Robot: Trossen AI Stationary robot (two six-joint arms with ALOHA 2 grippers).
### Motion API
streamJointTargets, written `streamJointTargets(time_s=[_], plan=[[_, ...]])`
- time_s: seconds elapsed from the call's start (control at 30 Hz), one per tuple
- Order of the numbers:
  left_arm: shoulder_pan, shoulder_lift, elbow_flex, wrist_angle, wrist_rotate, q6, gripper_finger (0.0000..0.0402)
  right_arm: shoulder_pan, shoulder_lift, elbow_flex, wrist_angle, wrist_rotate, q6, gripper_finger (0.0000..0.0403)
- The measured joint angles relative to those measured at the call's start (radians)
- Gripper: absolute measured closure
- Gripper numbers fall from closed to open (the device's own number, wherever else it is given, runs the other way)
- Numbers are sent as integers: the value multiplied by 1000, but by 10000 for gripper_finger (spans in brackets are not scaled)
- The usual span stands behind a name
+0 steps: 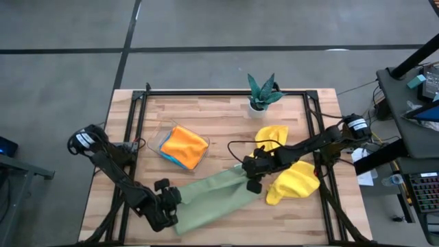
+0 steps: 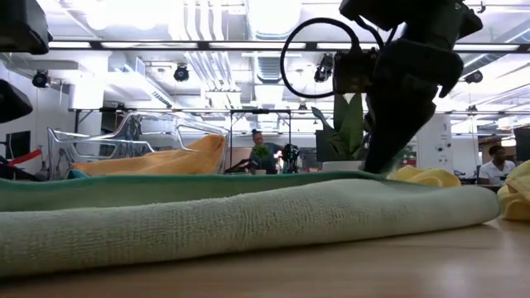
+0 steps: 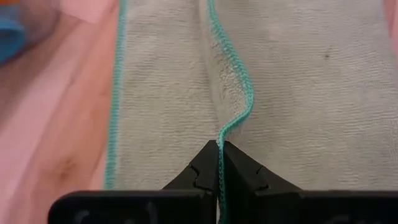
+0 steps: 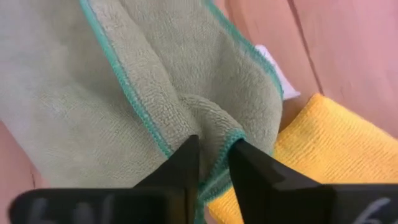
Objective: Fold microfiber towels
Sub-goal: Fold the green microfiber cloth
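The pale green towel lies folded in a long band on the table, slanting from the near left toward the middle. My left gripper is at its near-left end, shut on the edge. My right gripper is at the band's far-right end, and its fingers stand a little apart around a bunched fold. An orange towel rests on a blue one in a clear tray. Two yellow towels lie to the right. My left gripper pinches the green towel's teal-stitched edge between its two fingertips, slanting down from the near-left. The edge rises in a small ridge at the fingers, and the cloth is also bunched up at my right gripper. My right gripper has a fold of the towel's stitched edge between its parted fingers, slanting down from the right. Whether the fingers touch the cloth, I cannot tell. The cloth lies on the table.
A small plant in a white pot stands at the far edge. The nearer yellow towel lies right beside the green towel's end. Black frame rails run along the table's left and right sides. Bare wood shows at the near right.
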Motion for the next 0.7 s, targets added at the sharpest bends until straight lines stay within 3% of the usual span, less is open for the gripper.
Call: streamJointTargets(time_s=[0.23,0.47,0.7], plan=[[0,-59,0,-149,-4,-39,402,-17,-24,1,-2,0,-5,261],[1,-61,-13,-151,0,-38,400,-40,-30,1,-10,3,-7,233],[1,-61,-13,-153,-13,-39,332,-57,-49,1,-58,3,-16,232]])
